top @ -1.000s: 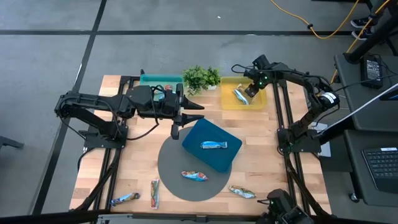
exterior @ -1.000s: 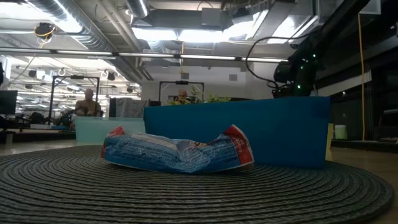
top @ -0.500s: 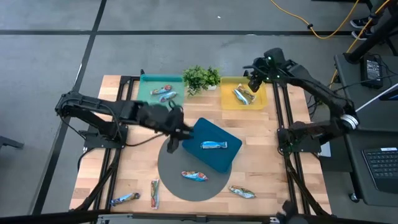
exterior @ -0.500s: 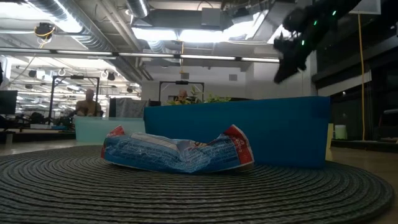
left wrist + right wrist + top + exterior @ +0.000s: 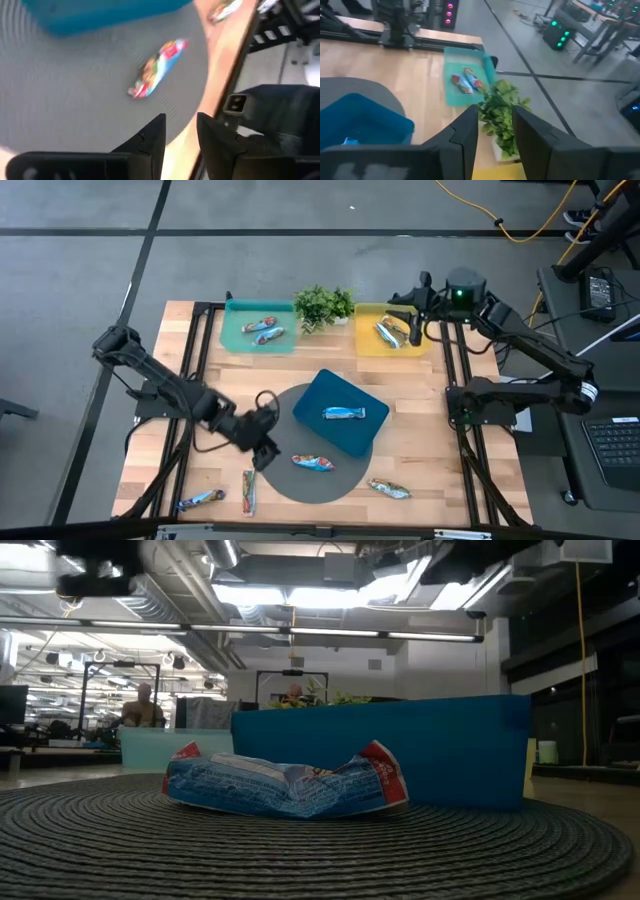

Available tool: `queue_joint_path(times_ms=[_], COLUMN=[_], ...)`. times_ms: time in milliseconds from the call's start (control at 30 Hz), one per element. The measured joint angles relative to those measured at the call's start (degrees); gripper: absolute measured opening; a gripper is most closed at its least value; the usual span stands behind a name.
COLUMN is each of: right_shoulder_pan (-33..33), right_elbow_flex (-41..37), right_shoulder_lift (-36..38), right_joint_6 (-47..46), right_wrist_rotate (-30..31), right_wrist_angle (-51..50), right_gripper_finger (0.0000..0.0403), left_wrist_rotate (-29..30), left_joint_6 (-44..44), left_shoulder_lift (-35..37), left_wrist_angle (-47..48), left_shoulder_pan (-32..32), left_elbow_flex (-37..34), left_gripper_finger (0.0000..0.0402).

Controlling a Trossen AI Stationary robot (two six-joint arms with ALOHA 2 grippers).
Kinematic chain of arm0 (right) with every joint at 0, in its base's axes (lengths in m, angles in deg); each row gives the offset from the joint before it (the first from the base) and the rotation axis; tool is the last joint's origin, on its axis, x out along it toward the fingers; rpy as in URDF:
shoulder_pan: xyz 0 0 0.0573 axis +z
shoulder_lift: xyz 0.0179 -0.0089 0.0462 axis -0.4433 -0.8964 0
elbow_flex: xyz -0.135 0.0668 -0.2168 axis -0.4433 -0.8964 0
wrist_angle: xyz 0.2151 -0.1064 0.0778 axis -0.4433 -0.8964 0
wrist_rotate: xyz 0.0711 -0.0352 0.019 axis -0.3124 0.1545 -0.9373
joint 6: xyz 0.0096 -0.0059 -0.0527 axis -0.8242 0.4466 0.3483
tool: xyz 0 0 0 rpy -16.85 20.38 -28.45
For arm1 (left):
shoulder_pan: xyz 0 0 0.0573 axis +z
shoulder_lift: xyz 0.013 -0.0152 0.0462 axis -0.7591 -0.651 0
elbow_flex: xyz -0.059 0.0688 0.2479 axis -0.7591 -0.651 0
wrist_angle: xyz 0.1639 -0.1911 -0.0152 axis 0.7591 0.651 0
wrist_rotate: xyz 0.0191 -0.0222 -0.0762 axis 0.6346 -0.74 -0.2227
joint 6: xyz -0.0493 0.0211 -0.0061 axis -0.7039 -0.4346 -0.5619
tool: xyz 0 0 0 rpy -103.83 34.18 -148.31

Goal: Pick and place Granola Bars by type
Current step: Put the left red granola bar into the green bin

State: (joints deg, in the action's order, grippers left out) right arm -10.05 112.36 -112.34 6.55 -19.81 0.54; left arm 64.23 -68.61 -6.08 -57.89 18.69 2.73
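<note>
My left gripper (image 5: 266,454) lower centre-left over the grey mat (image 5: 275,430), jaws slightly parted, empty, Granola Bars (image 5: 313,463) just right, my right gripper (image 5: 418,320) upper right above yellow tray (image 5: 365,345), jaws parted, empty

a crumpled blue granola bar (image 5: 287,784) with red ends lies on a round, ribbed grey mat (image 5: 320,850) that fills the foreground. just behind it stands the long wall of a blue tray (image 5: 400,748), with a pale teal tray (image 5: 160,746) showing farther back to its left. leaves of a small plant (image 5: 330,696) poke above the blue wall. a blurred dark arm part (image 5: 95,570) hangs at the upper left. beyond the table, a person (image 5: 142,706) sits in a workspace lit by ceiling lights (image 5: 290,595).
</note>
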Motion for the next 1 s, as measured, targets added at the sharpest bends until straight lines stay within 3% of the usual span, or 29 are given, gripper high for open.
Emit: queue_joint_path(times_ms=[200,567,733,1000], right_shoulder_pan=[2.9,6.7,7.1,7.1], right_elbow_flex=[-0.9,-0.9,-0.9,-0.9], right_shoulder_lift=[-1.0,-3.0,-3.8,-4.0], right_joint_6=[-0.1,0.5,0.5,0.7], right_wrist_rotate=[0.2,0.2,0.2,0.2], right_wrist_angle=[0.3,5.9,6.8,7.1], right_gripper_finger=[0.0121,0.0121,0.0121,0.0121], left_wrist_rotate=[7.8,6.2,4.0,1.6], left_joint_6=[-17.6,-42.2,-46.0,-46.4], left_shoulder_lift=[-2.9,-12.8,-16.3,-17.4], left_wrist_angle=[-3.1,-4.2,-7.6,-10.2], left_shoulder_pan=[-8.9,-16.4,-17.6,-17.4], left_elbow_flex=[-4.9,-5.4,-5.4,-5.4], left_gripper_finger=[0.0107,0.011,0.0131,0.022])
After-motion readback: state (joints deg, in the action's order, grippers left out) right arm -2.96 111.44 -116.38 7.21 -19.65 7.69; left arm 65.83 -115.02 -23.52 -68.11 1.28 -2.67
